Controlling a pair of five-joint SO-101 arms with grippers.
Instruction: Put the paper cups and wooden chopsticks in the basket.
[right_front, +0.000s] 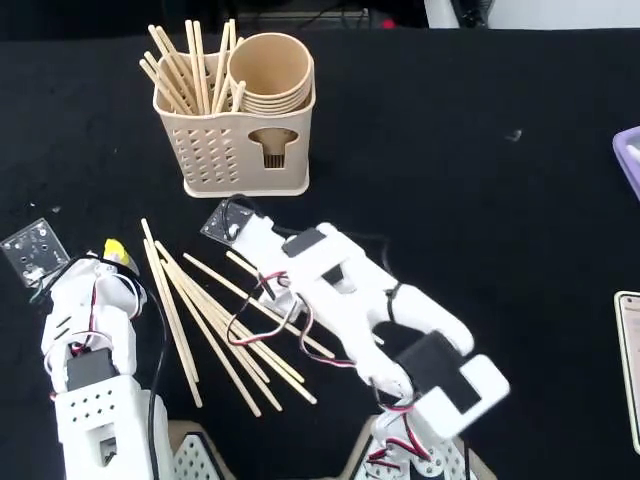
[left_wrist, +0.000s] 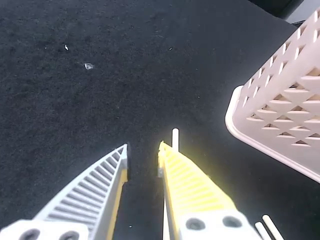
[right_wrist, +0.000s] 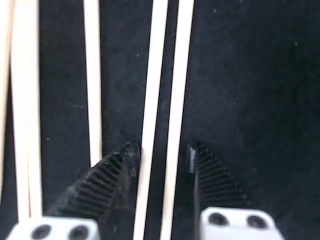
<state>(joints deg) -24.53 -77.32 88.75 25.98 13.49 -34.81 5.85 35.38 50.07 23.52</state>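
Note:
A beige perforated basket (right_front: 235, 150) stands at the back of the black table, holding stacked paper cups (right_front: 270, 70) and several wooden chopsticks (right_front: 190, 70). Several loose chopsticks (right_front: 215, 320) lie fanned on the cloth in front of it. My right gripper (right_wrist: 162, 152) hangs low over this pile, its black fingers open on either side of two chopsticks (right_wrist: 172, 100); its arm (right_front: 330, 280) crosses the pile. My left gripper (left_wrist: 142, 150) is open and holds nothing. A chopstick tip (left_wrist: 175, 134) pokes out past its yellow finger (right_front: 117, 250), and the basket's wall (left_wrist: 280, 115) is close by.
A purple object (right_front: 628, 150) and a pale flat item (right_front: 630, 350) sit at the table's right edge. A small speck (right_front: 512, 135) lies on the cloth right of the basket. Black cloth stretches bare between the basket and the right edge.

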